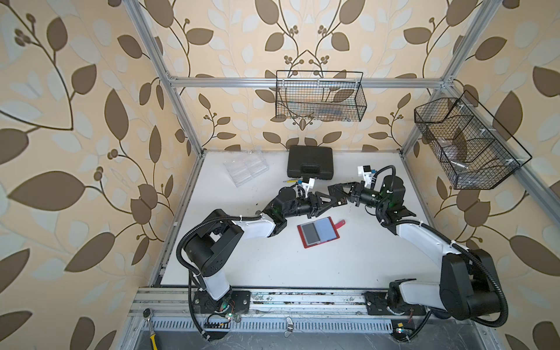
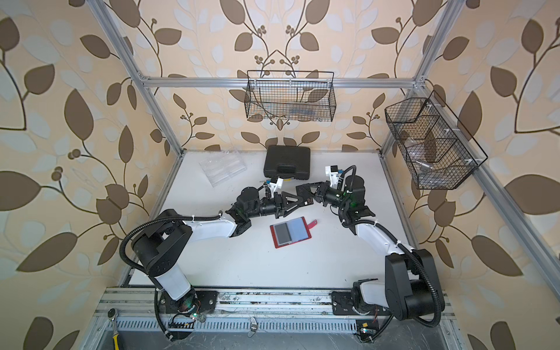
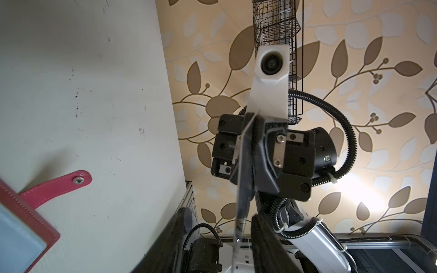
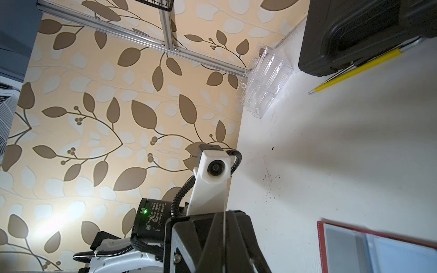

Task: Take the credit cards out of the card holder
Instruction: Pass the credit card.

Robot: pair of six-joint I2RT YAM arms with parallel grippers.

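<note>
Right gripper (image 3: 250,146) around edge-on credit card (image 3: 243,189)

red stitched leathery card holder (image 1: 318,231), glossy clear plastic sleeves (image 1: 328,229).

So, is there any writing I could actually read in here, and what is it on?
"VIP": white letters on the small thin black card held up above the white table, seen in both top views.
"DAMIAO": sticker on the black motor with a green light, in the right wrist view. The smaller print beside it is too blurred to read.
Nothing else is legible.
</note>
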